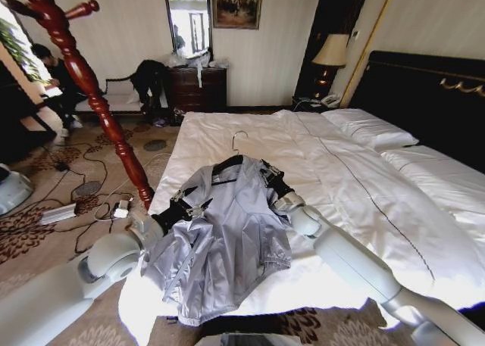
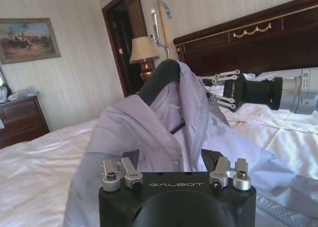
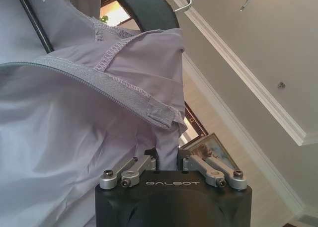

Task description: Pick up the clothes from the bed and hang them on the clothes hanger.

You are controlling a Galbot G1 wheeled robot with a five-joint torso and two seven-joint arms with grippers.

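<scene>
The clothes (image 1: 227, 240), a light grey jacket, sit on the black clothes hanger (image 1: 227, 163), whose silver hook (image 1: 239, 140) points up over the bed (image 1: 356, 187). My right gripper (image 1: 270, 172) is shut on the jacket's shoulder edge (image 3: 124, 88) beside the hanger (image 3: 144, 8). My left gripper (image 1: 189, 204) is at the other shoulder. Its jaws stand wide apart, with jacket fabric (image 2: 164, 137) between them. In the left wrist view the hanger (image 2: 159, 78) stands upright inside the collar, and the right gripper (image 2: 218, 90) is just beyond it.
A red turned-wood post (image 1: 83, 81) with pegs rises at the left, close to the bed's corner. Cables and a power strip (image 1: 57, 213) lie on the carpet. A dark headboard (image 1: 439, 104), pillows (image 1: 371, 130) and a lamp (image 1: 331, 52) are on the right.
</scene>
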